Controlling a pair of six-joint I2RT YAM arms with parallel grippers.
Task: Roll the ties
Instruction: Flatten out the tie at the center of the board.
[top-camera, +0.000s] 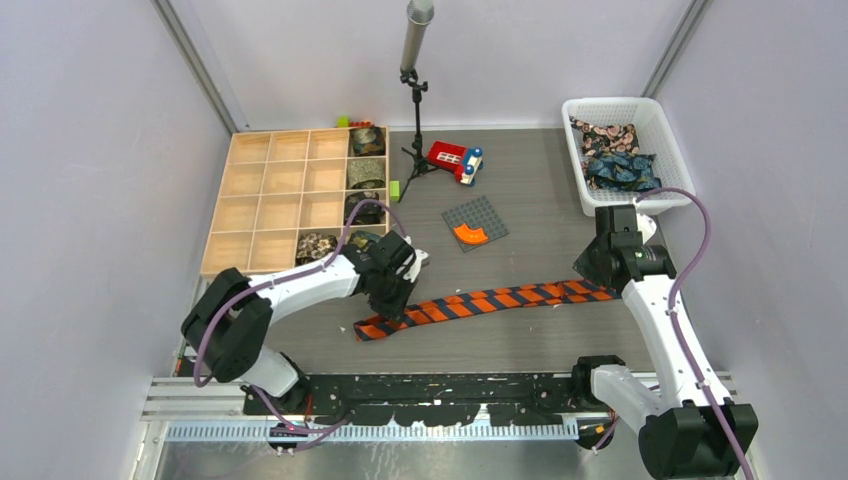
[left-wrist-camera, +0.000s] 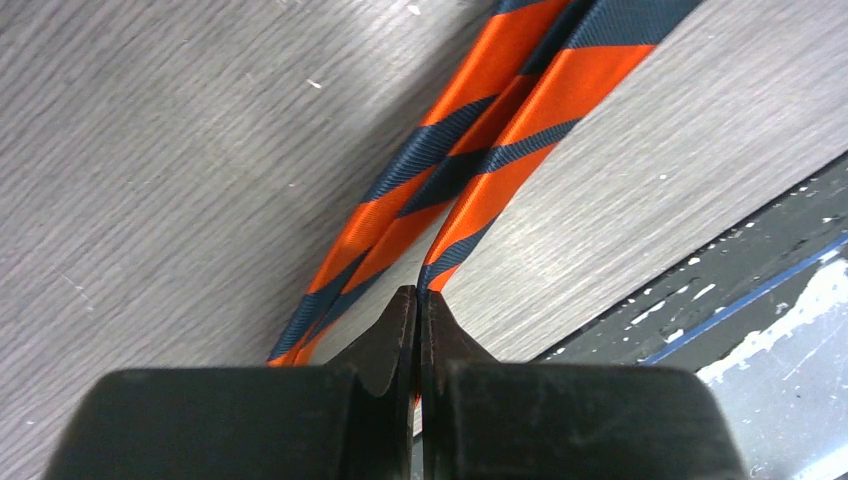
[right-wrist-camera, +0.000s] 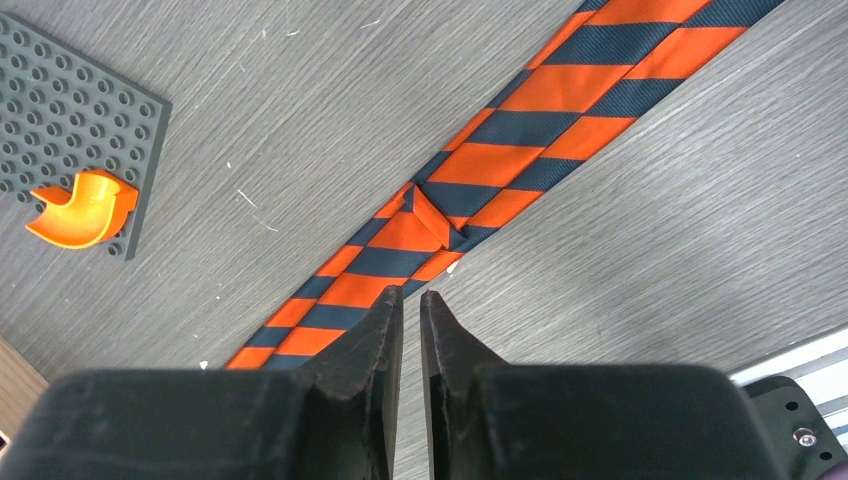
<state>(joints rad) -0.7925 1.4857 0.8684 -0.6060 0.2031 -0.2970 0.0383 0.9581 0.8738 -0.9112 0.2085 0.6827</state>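
Observation:
The orange-and-black striped tie (top-camera: 490, 300) lies stretched across the table near the front, doubled over at its left end. My left gripper (top-camera: 393, 302) is shut on one strand of it there. In the left wrist view the tie (left-wrist-camera: 500, 150) runs away in two strands from the closed gripper (left-wrist-camera: 418, 292). My right gripper (top-camera: 598, 272) hovers over the tie's wide right end. In the right wrist view the tie (right-wrist-camera: 500, 170) lies flat below the gripper (right-wrist-camera: 411, 296), whose jaws are nearly together with nothing between them. Rolled dark ties (top-camera: 366, 172) sit in the wooden box. More dark printed ties (top-camera: 612, 155) lie in the white basket.
The wooden compartment box (top-camera: 270, 190) stands at the back left and the white basket (top-camera: 660, 125) at the back right. A stand with a microphone (top-camera: 415, 100), a red toy car (top-camera: 455, 160) and a grey studded plate (top-camera: 490, 212) with an orange piece (right-wrist-camera: 85, 205) are in the middle.

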